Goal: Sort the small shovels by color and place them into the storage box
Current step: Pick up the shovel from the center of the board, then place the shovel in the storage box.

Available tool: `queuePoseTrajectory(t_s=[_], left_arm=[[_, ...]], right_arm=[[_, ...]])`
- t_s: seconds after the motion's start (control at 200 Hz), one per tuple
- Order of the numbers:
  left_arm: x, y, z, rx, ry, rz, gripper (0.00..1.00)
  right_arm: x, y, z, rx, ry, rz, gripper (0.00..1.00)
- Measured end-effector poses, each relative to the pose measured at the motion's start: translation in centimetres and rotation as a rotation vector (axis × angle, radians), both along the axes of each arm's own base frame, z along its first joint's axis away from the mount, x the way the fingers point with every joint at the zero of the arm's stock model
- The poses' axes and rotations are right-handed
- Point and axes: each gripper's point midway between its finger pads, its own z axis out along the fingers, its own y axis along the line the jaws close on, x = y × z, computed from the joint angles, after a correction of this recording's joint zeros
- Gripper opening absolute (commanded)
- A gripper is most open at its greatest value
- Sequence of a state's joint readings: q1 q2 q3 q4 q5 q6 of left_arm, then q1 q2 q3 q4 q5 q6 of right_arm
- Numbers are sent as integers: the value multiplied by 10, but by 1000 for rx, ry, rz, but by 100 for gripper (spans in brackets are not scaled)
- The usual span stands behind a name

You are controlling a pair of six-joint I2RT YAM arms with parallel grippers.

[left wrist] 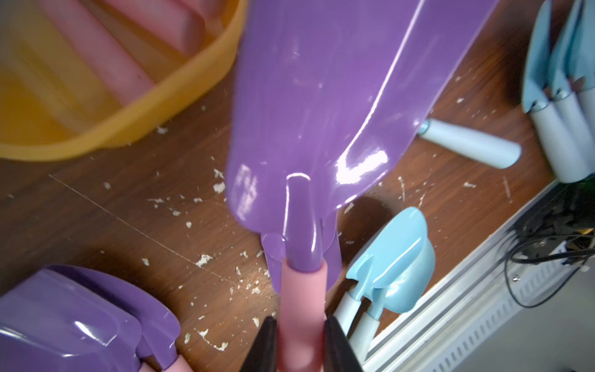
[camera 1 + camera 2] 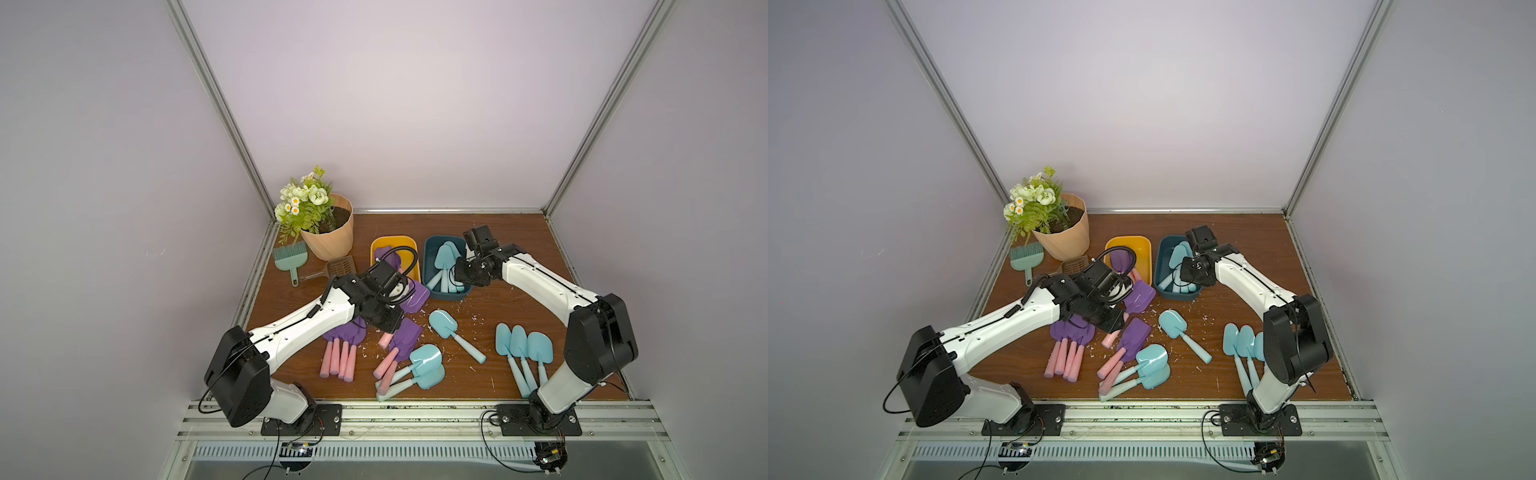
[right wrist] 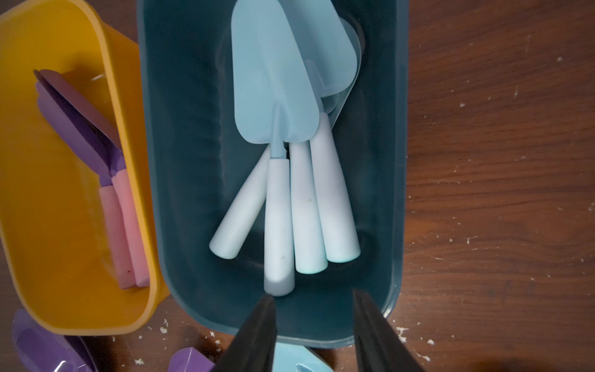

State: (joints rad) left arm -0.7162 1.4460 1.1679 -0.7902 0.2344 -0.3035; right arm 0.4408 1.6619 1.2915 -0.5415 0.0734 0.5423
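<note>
Clamping the pink handle of a purple-bladed plastic toy shovel (image 1: 306, 112), the left gripper (image 1: 301, 322) holds it just beside the yellow plastic box (image 2: 392, 241); the right gripper (image 3: 314, 296) hangs spread and empty above the teal plastic box (image 3: 180, 161) of light blue shovels (image 3: 273, 80), near the wooden worktop's (image 2: 415, 224) far edge

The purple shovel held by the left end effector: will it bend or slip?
Probably stiff: the purple shovel juts straight from the left end effector without sagging. Its glossy blade looks slippery; the matte pink handle likely grips better.

Lilac walls (image 2: 415, 104), wooden tabletop (image 2: 415, 224)
</note>
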Motion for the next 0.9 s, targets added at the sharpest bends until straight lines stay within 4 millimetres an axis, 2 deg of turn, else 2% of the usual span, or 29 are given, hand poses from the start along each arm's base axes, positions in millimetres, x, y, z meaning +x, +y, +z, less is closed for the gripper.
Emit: queuePoseTrajectory(t_s=[0.055,0.115,0.22,0.295,0.37,0.47,0.565,0.62,0.7,0.901], left_arm=[[24,-1,18,-21,-46,43,1],[63,1,37,-47,-104,117,1],[126,8,55,-99,-170,236,1],[162,12,52,-123,-180,295,1],[187,17,32,-128,-149,339,1],[193,18,-8,-108,-63,364,1],[185,19,-45,-89,23,386,1],[179,22,-58,-82,61,404,1],[176,23,-64,-87,84,426,1],[190,27,-60,-129,66,486,1]], right_arm=[[0,0,0,0,0,-1,44],[0,0,0,0,0,-1,44],[-1,-2,4,3,-9,-4,44],[-4,-4,7,6,-16,-4,44],[-8,-6,11,7,-23,-2,44],[-14,-9,13,7,-26,-1,44],[-16,-11,12,2,-27,-1,45],[-17,-12,11,-3,-24,0,45],[-18,-13,10,-11,-22,-2,45],[-18,-17,9,-28,-21,-3,45]])
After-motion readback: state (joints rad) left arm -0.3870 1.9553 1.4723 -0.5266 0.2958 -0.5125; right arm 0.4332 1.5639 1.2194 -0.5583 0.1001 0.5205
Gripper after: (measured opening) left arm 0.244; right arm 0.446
